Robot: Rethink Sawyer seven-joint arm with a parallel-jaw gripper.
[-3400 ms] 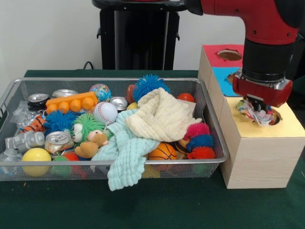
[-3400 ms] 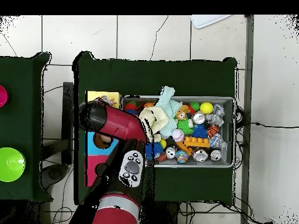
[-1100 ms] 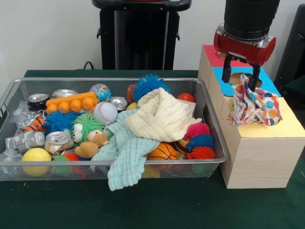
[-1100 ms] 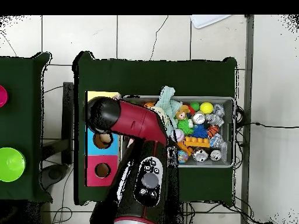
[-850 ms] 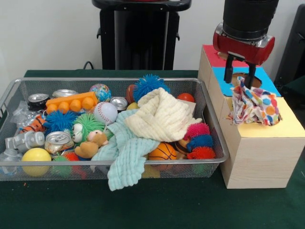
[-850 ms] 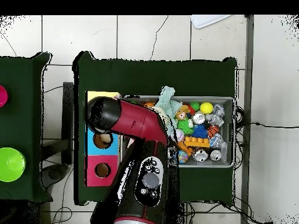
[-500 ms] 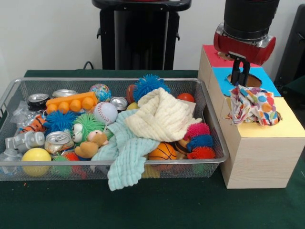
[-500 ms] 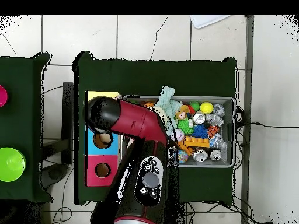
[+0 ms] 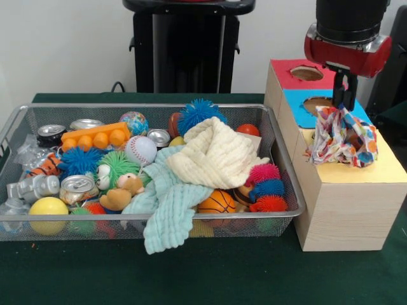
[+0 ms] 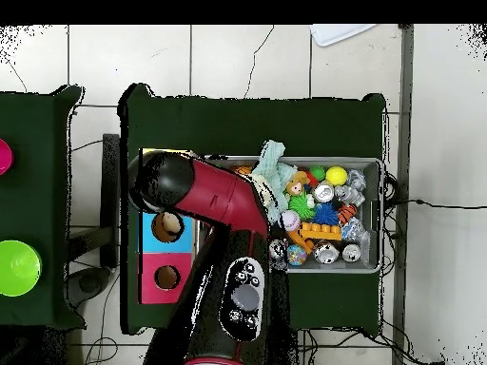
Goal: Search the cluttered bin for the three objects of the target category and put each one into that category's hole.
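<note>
- The gripper (image 9: pixel 344 101) is pinching the top of the polka-dot cloth (image 9: pixel 343 136), its fingers closed on a peak of fabric.
- The cloth is draping over the yellow box top (image 9: pixel 388 166), covering the hole.
- Soft, light and floppy, it probably needs bunching and pushing from above.

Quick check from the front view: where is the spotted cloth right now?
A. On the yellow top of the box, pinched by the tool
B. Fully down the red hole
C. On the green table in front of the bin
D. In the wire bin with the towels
A: the spotted cloth is bunched on the yellow section of the box, with the tool closed on its upper edge.
</note>
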